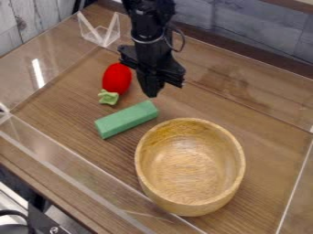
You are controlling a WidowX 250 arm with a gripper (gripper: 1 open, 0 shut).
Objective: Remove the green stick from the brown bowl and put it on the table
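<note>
The green stick, a flat mint-green bar, lies on the table just left of the brown bowl and outside it. The bowl is a large light-brown wooden one with nothing inside it. My black gripper points straight down above the stick's upper right end, close to it. Its fingers are shut with nothing between them.
A small red fruit toy with a green leaf base sits left of the gripper. Low clear acrylic walls edge the tabletop. A clear acrylic stand is at the back left.
</note>
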